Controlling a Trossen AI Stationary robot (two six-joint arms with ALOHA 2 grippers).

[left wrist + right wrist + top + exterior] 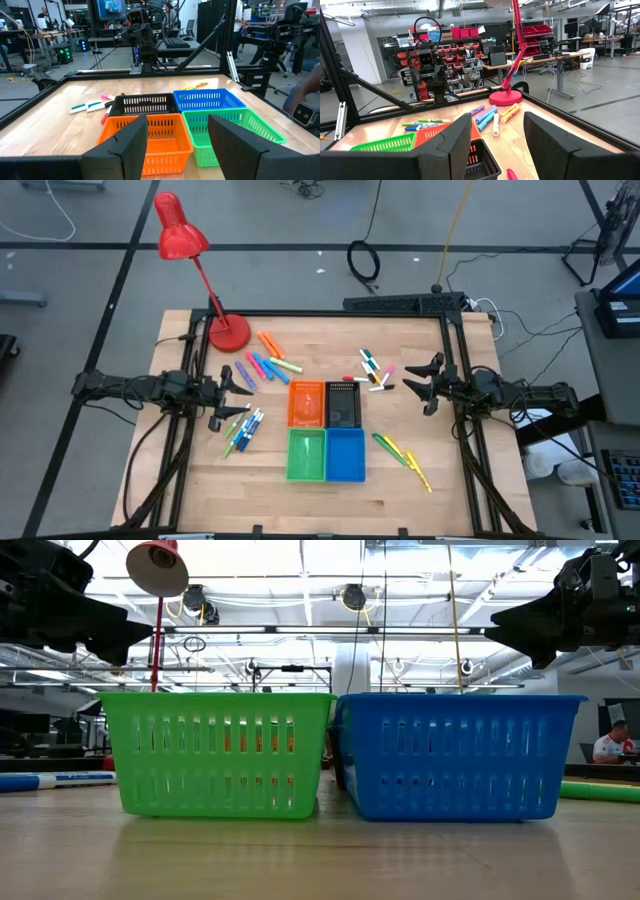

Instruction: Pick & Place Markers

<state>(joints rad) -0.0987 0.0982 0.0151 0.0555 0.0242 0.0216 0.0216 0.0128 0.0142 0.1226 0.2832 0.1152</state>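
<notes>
Markers (268, 363) lie scattered on the bench (190, 480) in clusters around four bins (326, 430): one beside the red lamp (200, 275), one near the left claw (243, 378), others toward the right claw (428, 379). Both claws hover above the wood with fingers apart, holding nothing, the bins between them.

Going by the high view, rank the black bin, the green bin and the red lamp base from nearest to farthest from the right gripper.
From the right gripper, open at the table's right side:
1. Black bin, back right of the four-bin block.
2. Green bin, front left of the block.
3. Red lamp base, far back left corner.
</notes>
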